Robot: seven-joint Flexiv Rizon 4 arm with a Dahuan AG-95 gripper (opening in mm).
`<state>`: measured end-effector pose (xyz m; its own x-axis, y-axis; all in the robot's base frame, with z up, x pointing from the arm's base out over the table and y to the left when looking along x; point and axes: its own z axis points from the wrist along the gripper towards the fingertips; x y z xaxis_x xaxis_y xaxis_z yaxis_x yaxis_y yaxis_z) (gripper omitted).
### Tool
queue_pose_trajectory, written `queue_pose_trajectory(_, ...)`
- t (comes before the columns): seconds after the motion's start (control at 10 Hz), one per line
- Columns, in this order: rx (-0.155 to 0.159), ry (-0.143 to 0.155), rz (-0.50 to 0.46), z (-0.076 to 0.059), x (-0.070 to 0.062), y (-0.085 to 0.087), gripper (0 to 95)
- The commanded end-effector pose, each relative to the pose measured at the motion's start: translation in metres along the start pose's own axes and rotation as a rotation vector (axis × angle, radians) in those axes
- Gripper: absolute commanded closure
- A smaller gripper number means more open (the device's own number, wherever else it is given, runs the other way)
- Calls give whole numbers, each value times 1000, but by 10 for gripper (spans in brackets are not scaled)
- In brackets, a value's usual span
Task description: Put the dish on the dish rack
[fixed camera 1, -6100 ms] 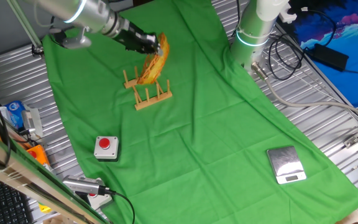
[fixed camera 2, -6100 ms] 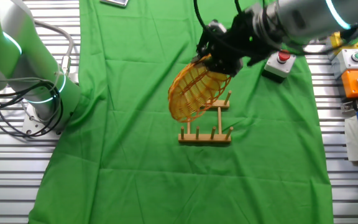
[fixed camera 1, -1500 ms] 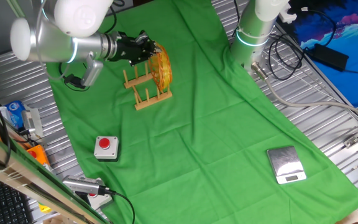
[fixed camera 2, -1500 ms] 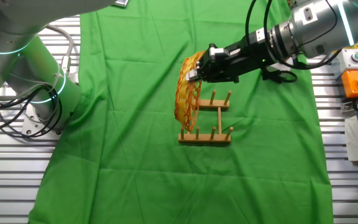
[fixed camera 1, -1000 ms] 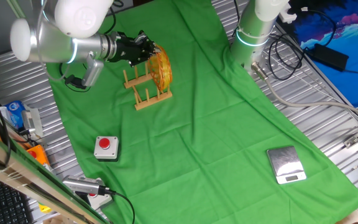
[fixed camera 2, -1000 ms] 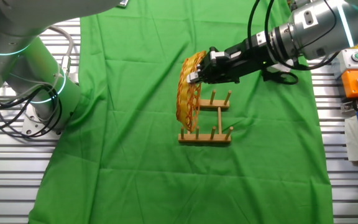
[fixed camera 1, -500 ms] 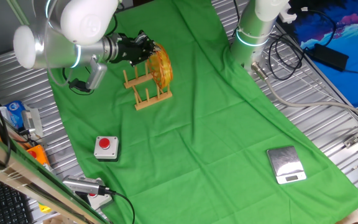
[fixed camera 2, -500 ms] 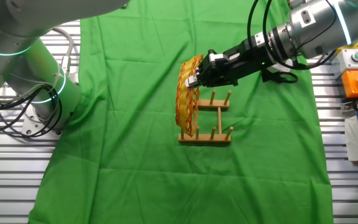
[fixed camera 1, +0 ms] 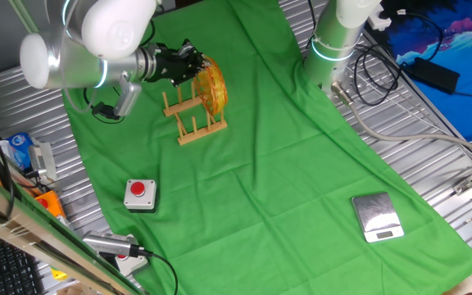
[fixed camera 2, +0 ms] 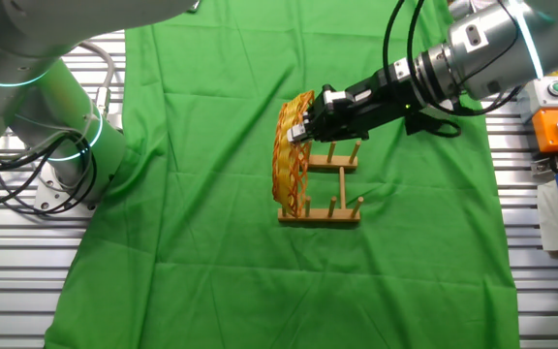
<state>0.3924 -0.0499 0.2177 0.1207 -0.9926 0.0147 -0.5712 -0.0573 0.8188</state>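
The dish (fixed camera 1: 212, 87), a yellow woven wicker plate with reddish streaks, stands on edge at the end slot of the small wooden dish rack (fixed camera 1: 193, 121). In the other fixed view the dish (fixed camera 2: 289, 157) stands nearly upright at the rack's (fixed camera 2: 327, 192) left end, its lower edge among the pegs. My gripper (fixed camera 2: 303, 124) comes in slanting down from the right and is shut on the dish's upper rim; it also shows in one fixed view (fixed camera 1: 193, 64), at the dish's top edge.
A red push button box (fixed camera 1: 140, 193) lies on the green cloth nearer the front. A small silver scale (fixed camera 1: 377, 217) sits at the right. A second arm's base (fixed camera 1: 334, 41) stands at the cloth's far edge. Control boxes (fixed camera 2: 554, 114) sit beside the cloth.
Over six seconds the dish went from tilted above the rack to upright in its end slot. In the last second it has sunk slightly; the gripper still holds its rim.
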Motion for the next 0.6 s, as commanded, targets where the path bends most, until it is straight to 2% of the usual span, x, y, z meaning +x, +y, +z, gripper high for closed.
queue_pose_trajectory(0.1, -10, 2, 1, 0, 0, -3, 950)
queue_pose_trajectory(0.3, -38, -8, 1, -1, -2, -4, 950)
queue_pose_trajectory(0.6, -56, -12, 6, -2, -4, -2, 950)
